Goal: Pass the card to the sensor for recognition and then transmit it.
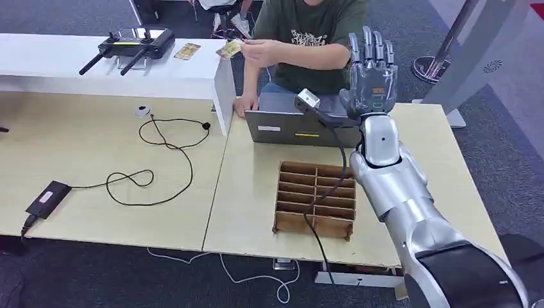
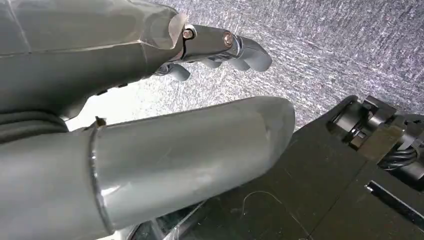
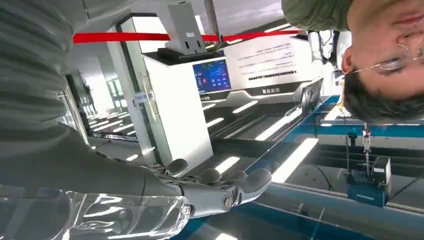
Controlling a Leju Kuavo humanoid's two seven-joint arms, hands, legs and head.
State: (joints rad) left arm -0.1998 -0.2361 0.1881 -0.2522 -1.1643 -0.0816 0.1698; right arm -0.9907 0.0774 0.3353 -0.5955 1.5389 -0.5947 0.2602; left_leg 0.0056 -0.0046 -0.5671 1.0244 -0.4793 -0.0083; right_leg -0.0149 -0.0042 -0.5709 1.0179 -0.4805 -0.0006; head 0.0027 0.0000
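1. One card [image 1: 228,49] is being pinched in the person's hand [image 1: 256,49] over the white shelf [image 1: 128,67].
2. Right hand [image 1: 371,70] is standing raised, fingers spread, holding nothing.
3. Left hand [image 2: 150,100] is hanging over the floor with fingers loosely extended, gripping nothing.

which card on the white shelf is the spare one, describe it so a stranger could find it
Start at the raised white shelf along the far left of the wooden table. A black controller with two antennas lies on it, and the card lies flat just right of that. Unlike the other card, which the person's hand holds up at the shelf's end, nobody touches it.
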